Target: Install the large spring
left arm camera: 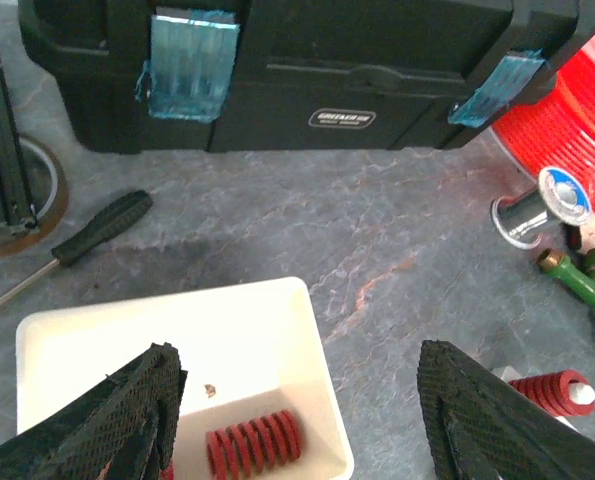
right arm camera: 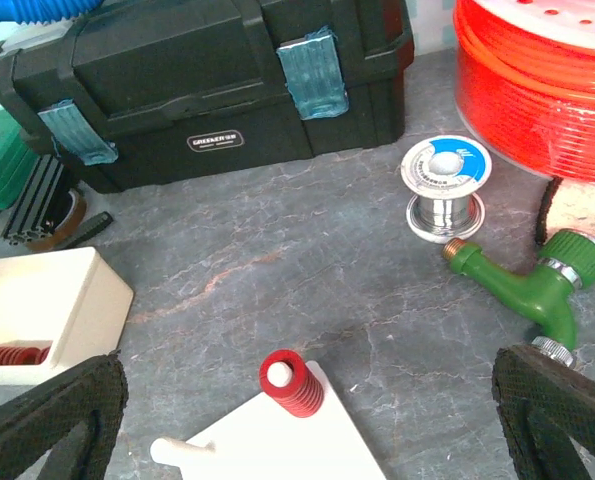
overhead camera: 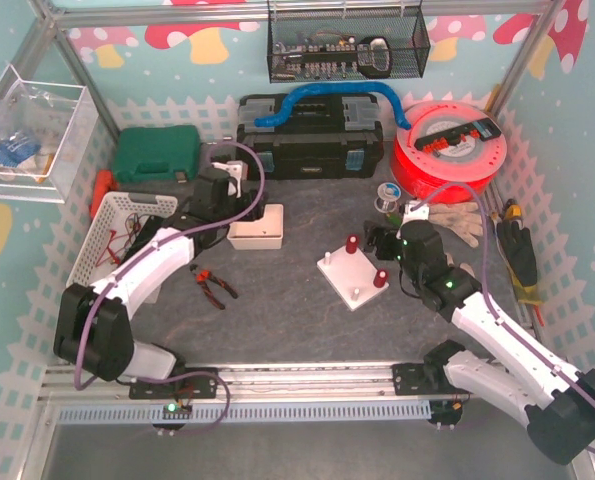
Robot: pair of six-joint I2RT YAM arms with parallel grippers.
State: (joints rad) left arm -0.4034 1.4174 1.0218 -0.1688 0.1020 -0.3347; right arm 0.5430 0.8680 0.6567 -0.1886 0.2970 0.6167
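- Table: grey, with both arms bolted at its near edge.
- Toolbox: black with blue latches, at the back.
- Reel: orange, just right of the toolbox.
- Basket: white, at the far left, with a green case behind it.
- Left gripper: hangs over the bin with its fingers apart, grasping nothing.
- Right gripper: hangs over the plate's far corner, its fingers spread wide and empty.
- Bin: white, in front of the toolbox and left of centre.
- Plate: white, at mid-table, well apart from the bin. A fitted spring, red, sits on its far peg. A second red one sits on the right peg. A bare peg stands nearer.
- Gloves: pale, in front of the reel.
- Pliers: red-handled, lying beside the left arm.
- Screwdriver: black handle, between the bin and the toolbox.
- Tap: green, lying near the reel.
- Spool: silver wire, just beside the tap.
- Loose spring: red, on its side on the bin floor, below the left fingers and between them. Another red piece shows partly behind the left finger.
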